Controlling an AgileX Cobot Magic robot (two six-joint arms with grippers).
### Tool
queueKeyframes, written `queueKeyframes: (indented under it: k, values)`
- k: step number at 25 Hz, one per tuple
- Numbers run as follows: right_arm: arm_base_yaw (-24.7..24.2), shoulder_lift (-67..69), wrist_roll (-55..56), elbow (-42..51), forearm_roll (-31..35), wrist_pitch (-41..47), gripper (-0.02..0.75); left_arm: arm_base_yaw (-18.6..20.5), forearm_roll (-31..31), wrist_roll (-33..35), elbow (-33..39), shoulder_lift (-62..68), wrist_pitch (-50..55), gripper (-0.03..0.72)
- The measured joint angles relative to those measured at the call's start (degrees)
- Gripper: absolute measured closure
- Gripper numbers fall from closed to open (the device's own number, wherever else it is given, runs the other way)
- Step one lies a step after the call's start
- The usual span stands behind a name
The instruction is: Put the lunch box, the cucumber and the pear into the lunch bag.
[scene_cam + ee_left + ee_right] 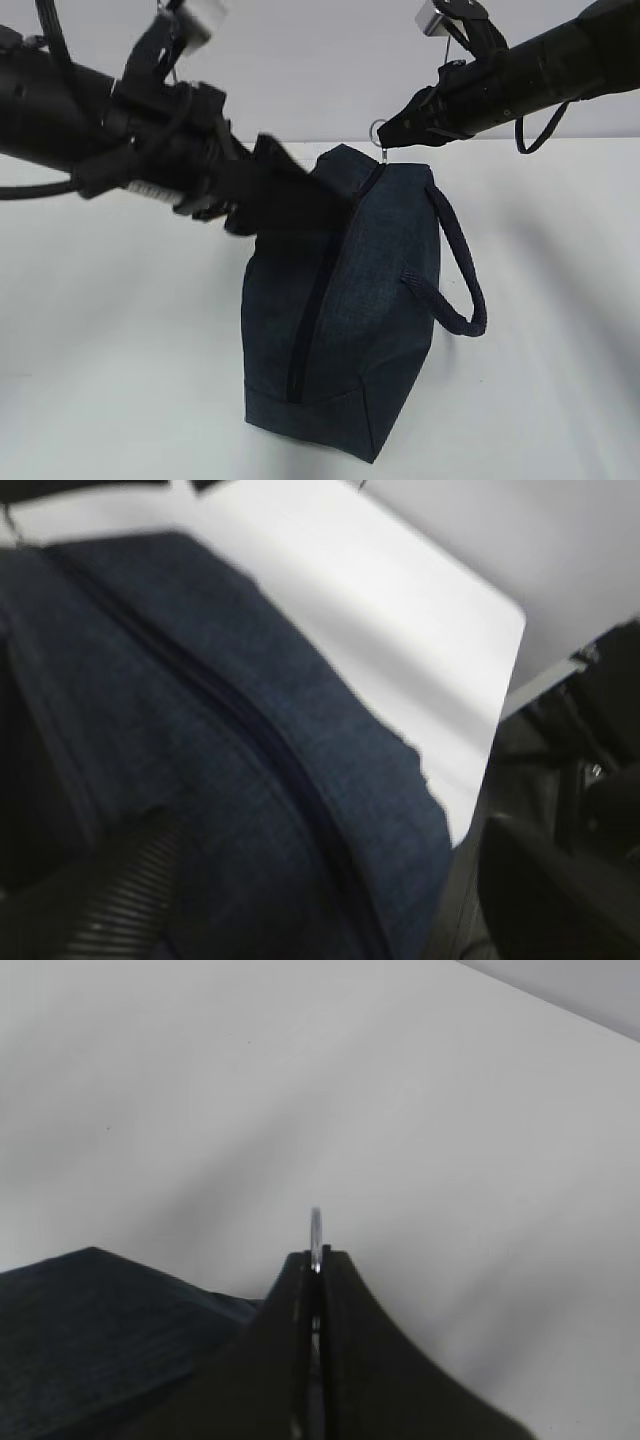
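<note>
The dark navy lunch bag [370, 300] stands on end on the white table [120, 380], its zipper [318, 300] running down the front and its strap handle [455, 270] looping out to the right. My right gripper [388, 132] is shut on the silver ring pull [378, 128] at the bag's top; the ring [316, 1225] sticks out between the closed fingertips [300, 1290]. My left gripper [272, 200] is open against the bag's upper left side, blurred. In the left wrist view the bag's fabric [250, 780] lies between the wide-set fingers [100, 905]. Lunch box, cucumber and pear are out of view.
The white table's far edge [505, 670] shows in the left wrist view, with dark furniture [600, 730] beyond it. A grey wall [320, 60] rises behind the table. Both black arms reach in from the upper corners.
</note>
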Motion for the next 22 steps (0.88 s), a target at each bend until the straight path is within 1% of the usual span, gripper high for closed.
queueKeyframes:
  k: [1, 4, 8, 10, 12, 19, 22]
  values:
    - [0.0, 0.0, 0.0, 0.0, 0.0, 0.0, 0.738, 0.0, 5.4, -3.5, 0.0, 0.0, 0.4, 0.146]
    - [0.0, 0.0, 0.0, 0.0, 0.0, 0.2, 0.738, 0.0, 18.6, -14.2, -0.1, 0.0, -0.2, 0.146]
    - [0.0, 0.0, 0.0, 0.0, 0.2, 0.3, 0.738, 0.0, 32.7, -25.2, -0.3, -0.1, -4.6, 0.146]
    - [0.0, 0.1, 0.0, -0.1, 0.2, 0.3, 0.738, 0.0, 35.1, -27.2, -0.3, -0.1, -6.9, 0.151]
    - [0.0, 0.1, 0.0, -0.1, 0.2, 0.2, 0.738, 0.0, 35.9, -27.8, -0.3, -0.1, -9.5, 0.161]
    - [0.0, 0.1, 0.0, -0.1, 0.2, 0.2, 0.738, 0.0, 35.8, -28.3, -0.3, -0.2, -23.8, 0.173]
    - [0.0, 0.1, 0.0, -0.1, 0.2, 0.2, 0.738, 0.0, 35.2, -28.3, -0.3, -0.2, -28.3, 0.175]
